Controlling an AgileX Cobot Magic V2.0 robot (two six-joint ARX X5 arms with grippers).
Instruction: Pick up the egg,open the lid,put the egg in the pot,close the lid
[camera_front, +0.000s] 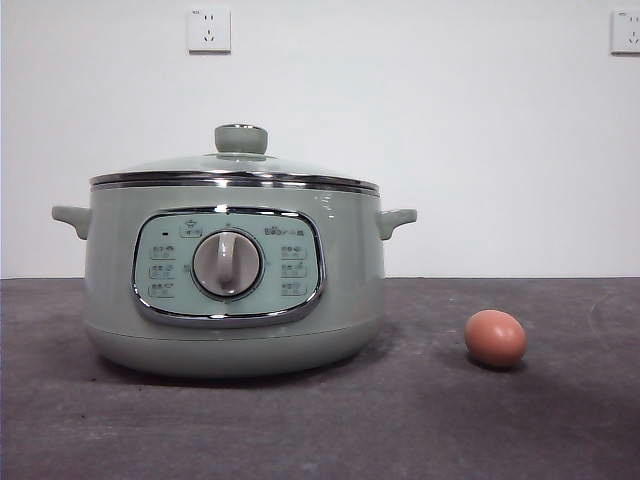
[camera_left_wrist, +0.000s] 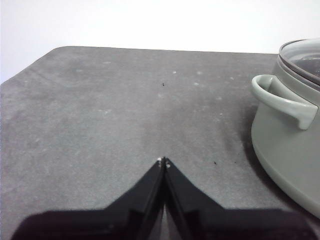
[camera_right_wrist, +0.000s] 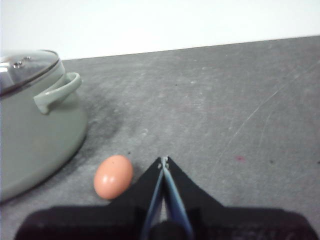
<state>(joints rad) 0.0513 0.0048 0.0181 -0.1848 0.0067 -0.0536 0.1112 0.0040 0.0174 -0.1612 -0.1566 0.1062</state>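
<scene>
Egg (camera_right_wrist: 113, 176) lay loose on the counter (camera_front: 420, 420) beside the right tool (camera_right_wrist: 164, 161), jaws pinched together, empty; a nudge could roll it.

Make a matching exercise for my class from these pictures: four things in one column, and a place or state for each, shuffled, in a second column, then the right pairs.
Things
1. egg
2. lid
3. dial
4. right gripper

Places or states
A. sits closed on top of the pot
B. lies on the dark table, apart from the pot
C. shut, close beside the egg
D. in the middle of the pot's button panel

Pairs: 1-B, 2-A, 3-D, 4-C
</scene>
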